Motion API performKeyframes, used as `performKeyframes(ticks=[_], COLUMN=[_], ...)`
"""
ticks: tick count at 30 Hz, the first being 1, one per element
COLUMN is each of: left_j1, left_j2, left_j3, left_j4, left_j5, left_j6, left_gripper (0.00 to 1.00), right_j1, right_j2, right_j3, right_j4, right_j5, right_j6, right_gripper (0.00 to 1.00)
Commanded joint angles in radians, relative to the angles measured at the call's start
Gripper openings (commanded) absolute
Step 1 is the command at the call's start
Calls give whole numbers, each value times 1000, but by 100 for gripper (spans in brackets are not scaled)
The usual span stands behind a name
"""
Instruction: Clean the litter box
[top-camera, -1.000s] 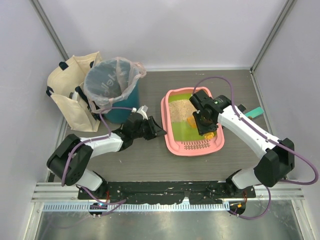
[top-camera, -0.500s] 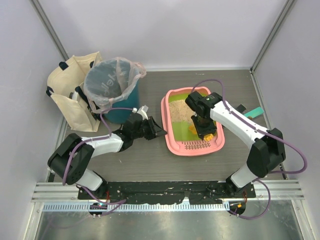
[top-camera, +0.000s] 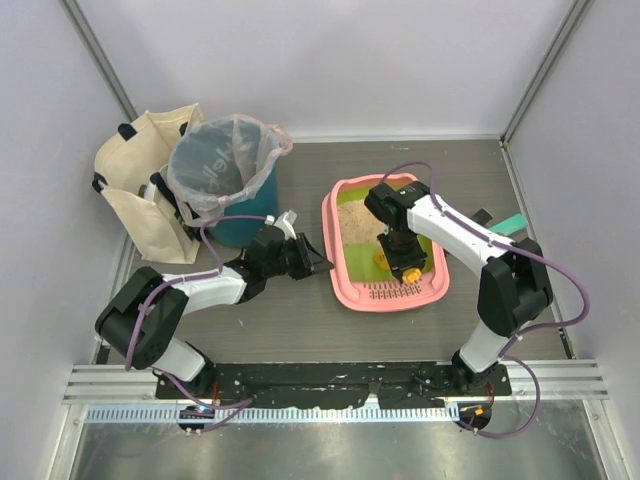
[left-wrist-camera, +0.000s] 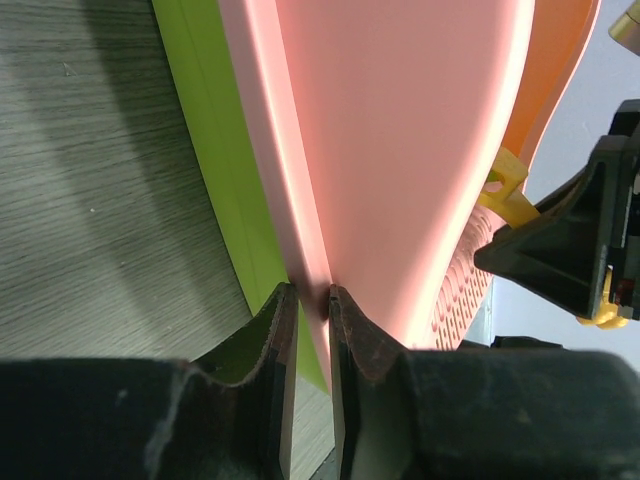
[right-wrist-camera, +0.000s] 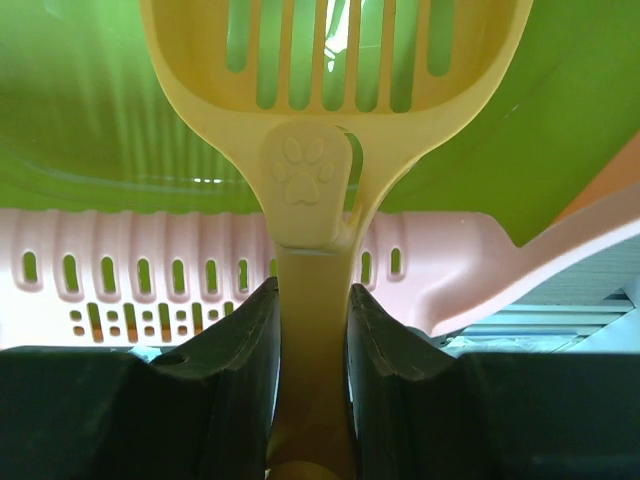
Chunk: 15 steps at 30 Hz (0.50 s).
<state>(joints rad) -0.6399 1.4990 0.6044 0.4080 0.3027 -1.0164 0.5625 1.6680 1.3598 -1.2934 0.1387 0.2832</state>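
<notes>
Pink plastic forms the rim of the litter box (top-camera: 331, 250), which sits on the dark wood-grain table (top-camera: 260, 320) right of centre, its slotted ledge at the end nearest the arm bases and its beige litter (top-camera: 352, 222) heaped in the far left part over the lime-green floor. The left gripper (top-camera: 320, 265) reaches in low from the left and meets the near-left edge of the box. In the left wrist view its fingers (left-wrist-camera: 268, 330) stand almost together, with the thin pink rim (left-wrist-camera: 400, 150) running down between their tips, but they are not yet pinched on that rim. The right arm bends over the box from the right side, and the right gripper (top-camera: 400, 258) points down into the near half of the box. Its fingers (right-wrist-camera: 250, 340) clamp the handle of an orange slotted scoop (right-wrist-camera: 300, 180) just below the paw-print emblem; the scoop's blade hangs over the green floor, with the pink slotted ledge (right-wrist-camera: 150, 280) behind the handle. From above, only a small orange part of the scoop (top-camera: 381, 258) shows beside the gripper. Well to the left stands a teal round bin (top-camera: 240, 225) lined with a clear bag, and a cream canvas bag (top-camera: 135, 175) leans against its far-left side.
</notes>
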Motion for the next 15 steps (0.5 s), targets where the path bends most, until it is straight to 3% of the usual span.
performKeyframes(ticks=[1,15], left_j1=[3,2], left_j2=[6,-8], left_j3=[15,24], left_j4=[-8,-29], left_j5=[18,19], left_j6=[44,65], left_gripper=[20,20], right_j1=[-15,-52], right_j2=[22,105], right_j3=[35,51], right_j4=[26,108], right_j5=[-25,-33], right_j6=[-16,-27], right_gripper=[1,1])
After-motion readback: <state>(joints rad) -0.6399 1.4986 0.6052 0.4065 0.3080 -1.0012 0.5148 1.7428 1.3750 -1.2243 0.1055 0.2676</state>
